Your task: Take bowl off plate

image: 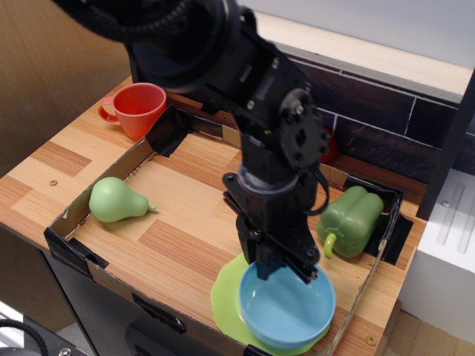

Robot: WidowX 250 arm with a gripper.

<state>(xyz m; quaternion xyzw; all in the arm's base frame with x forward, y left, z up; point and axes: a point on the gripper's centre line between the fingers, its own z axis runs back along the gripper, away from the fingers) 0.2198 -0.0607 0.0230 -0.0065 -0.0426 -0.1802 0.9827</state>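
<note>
The light blue bowl (288, 310) sits on the right part of the lime-green plate (226, 298), near the front right corner of the cardboard tray, and overhangs the plate's right edge. It looks slightly tilted. My gripper (283, 268) points down at the bowl's far rim, and its fingers are closed on that rim. The black arm hides the rim where the fingers meet it. The plate's left side is uncovered.
A green pear (116, 200) lies at the tray's left. A green bell pepper (352, 219) stands just behind the bowl at the right. A red-orange cup (139, 107) is outside the tray at the back left. Low cardboard walls (93, 263) ring the tray.
</note>
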